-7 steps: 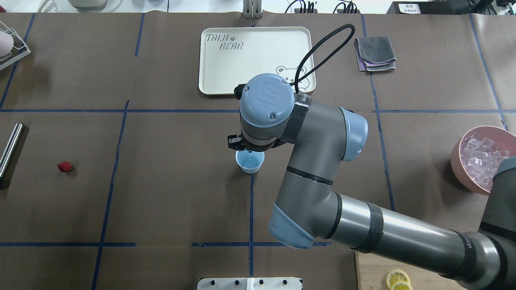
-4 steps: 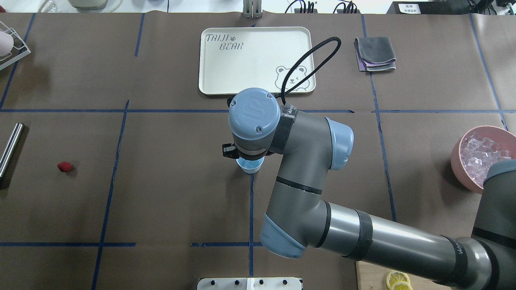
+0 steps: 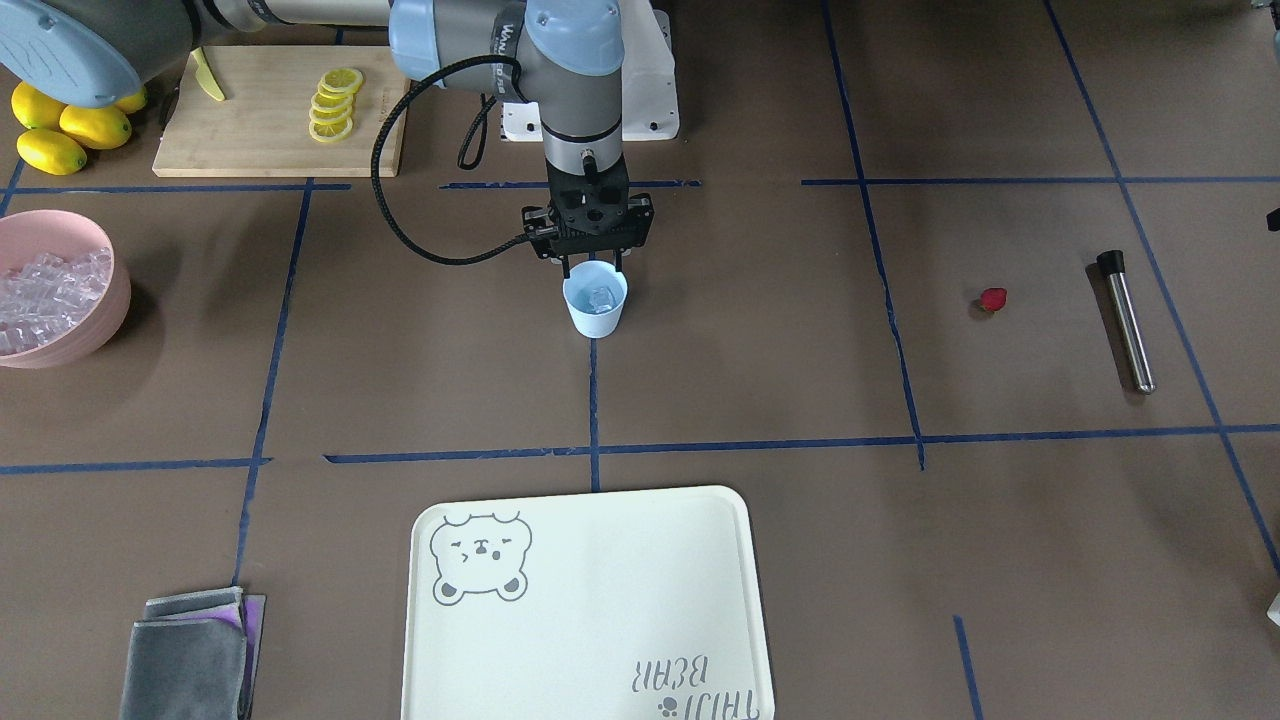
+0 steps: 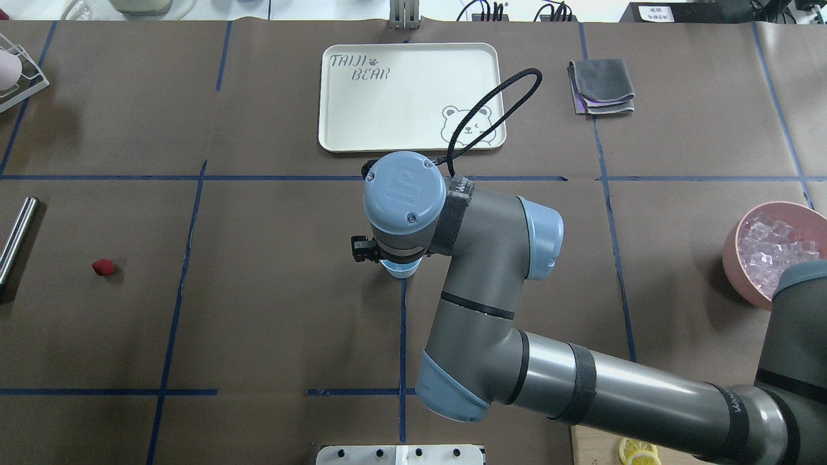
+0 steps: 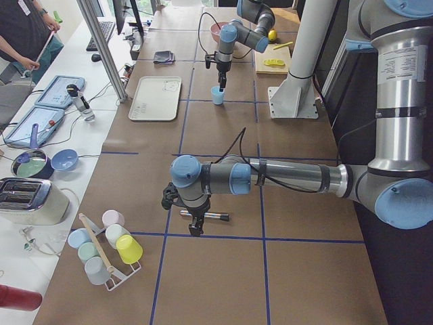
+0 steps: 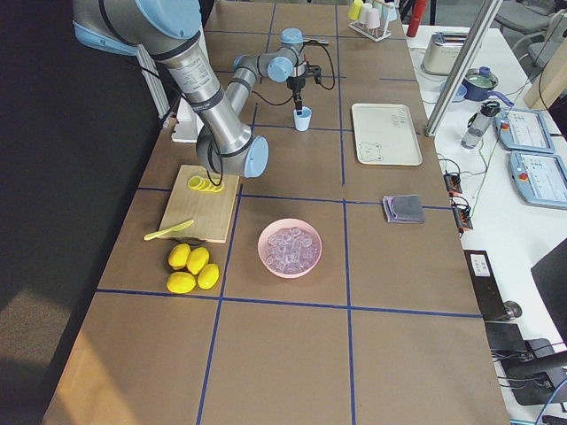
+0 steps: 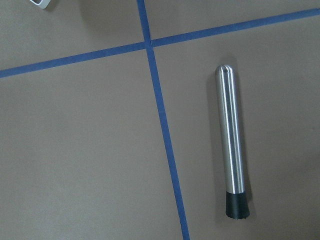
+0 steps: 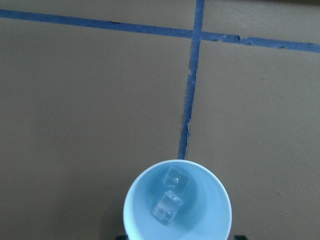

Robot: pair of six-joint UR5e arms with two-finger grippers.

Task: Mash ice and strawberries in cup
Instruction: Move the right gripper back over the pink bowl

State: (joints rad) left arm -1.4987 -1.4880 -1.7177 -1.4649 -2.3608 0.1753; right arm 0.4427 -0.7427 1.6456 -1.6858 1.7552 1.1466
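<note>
At the table's near edge, toward its right end, a wooden cutting board carrying lemon slices is seen, and whole lemons are laid just beside it. Further in, at the table's middle, the light blue cup is stood upright, and two clear cubes of ice are held inside it. The right gripper is hung just above the cup's mouth, pointed down, with its fingers spread apart. Toward the table's left end the strawberry is found on the bare surface, well apart from the cup, and a steel rod with a black tip is laid near it, closer to that end. The left gripper is held above the rod; whether its fingers are spread or pressed together cannot be told. At the right end a pink bowl filled with a heap of clear cubes is set. At the far edge a cream tray is placed opposite the cup, and a folded grey cloth is laid nearer the right end.
</note>
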